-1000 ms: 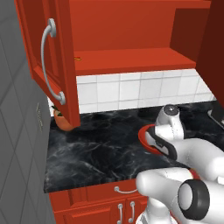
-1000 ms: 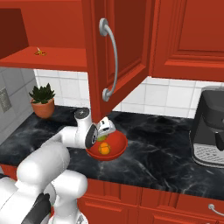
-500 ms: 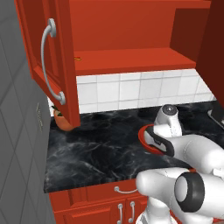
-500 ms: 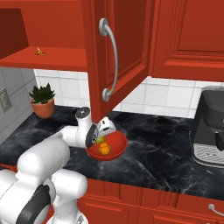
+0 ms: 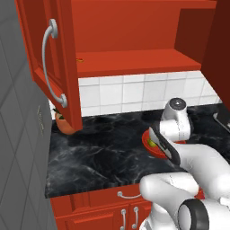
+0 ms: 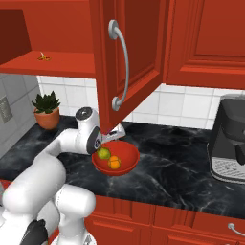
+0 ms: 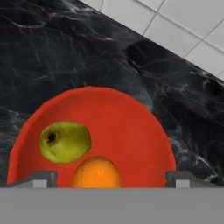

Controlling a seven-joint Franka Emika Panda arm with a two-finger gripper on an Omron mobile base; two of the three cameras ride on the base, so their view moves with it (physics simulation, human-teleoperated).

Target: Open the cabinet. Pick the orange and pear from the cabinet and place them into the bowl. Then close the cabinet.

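From my remote station I see the robot's two-finger hand [image 7: 112,178] poised just above the wide, shallow glossy red bowl [image 7: 135,131], its fingertips [image 7: 41,178] spread wide at either side of the hand view and gripping nothing. Inside the bowl lie the small yellow-green pear [image 7: 65,141], dark stem end turned up toward the camera, and the round bright-orange orange [image 7: 96,173], just beside each other, the orange between the spread fingertips. In the right base view I see the bowl [image 6: 128,161] resting on the black marbled surface [image 6: 177,167] below the large glossy red wall cabinet [image 6: 139,52], with the pear [image 6: 103,153] and orange [image 6: 114,163] side by side within it and the white arm bent over its rim. The cabinet's doors stand swung out, their long curved silver handles [image 6: 122,62] facing me, and the red shelf [image 5: 134,60] inside is exposed. A terracotta pot with a green plant [image 6: 47,111] sits well apart to the left, a dark coffee machine [image 6: 229,139] at far right.
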